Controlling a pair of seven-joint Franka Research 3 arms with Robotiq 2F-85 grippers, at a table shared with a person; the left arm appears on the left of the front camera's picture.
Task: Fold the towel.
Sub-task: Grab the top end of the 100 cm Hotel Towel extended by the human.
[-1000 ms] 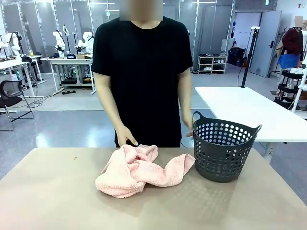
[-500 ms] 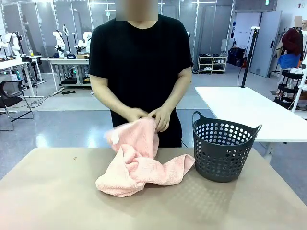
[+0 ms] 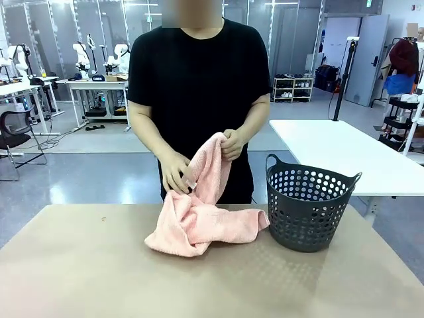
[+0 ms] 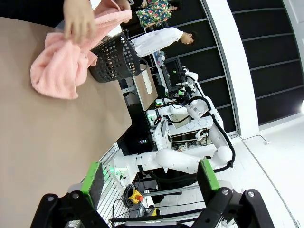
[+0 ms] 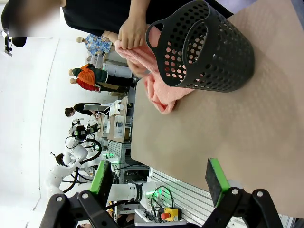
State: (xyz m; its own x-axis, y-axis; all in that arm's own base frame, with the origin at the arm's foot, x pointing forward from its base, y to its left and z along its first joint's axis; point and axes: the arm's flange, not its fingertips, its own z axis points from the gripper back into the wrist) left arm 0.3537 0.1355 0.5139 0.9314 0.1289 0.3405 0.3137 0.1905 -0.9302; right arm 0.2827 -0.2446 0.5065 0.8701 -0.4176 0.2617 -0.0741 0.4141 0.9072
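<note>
The salmon-pink towel (image 3: 199,225) lies bunched at the table's far middle, with one end raised off the surface. The person's two hands (image 3: 177,173) hold that raised end at waist height. From the left wrist view the towel (image 4: 59,66) is far off at the top left, and my left gripper (image 4: 150,176) stands open and empty low in the picture. The right wrist view has the towel (image 5: 159,95) partly behind the basket, with my right gripper (image 5: 159,176) open, empty and well short of it.
A dark grey perforated basket (image 3: 308,209) with two handles stands on the brown table (image 3: 79,265), right of the towel and touching it. It also appears as the basket (image 4: 111,59) and the basket (image 5: 213,52). A white table (image 3: 344,152) stands behind on the right.
The person has taken hold of the towel with both hands and lifted one end off the table. The rest of the heap has drawn up and shifted a little right.
</note>
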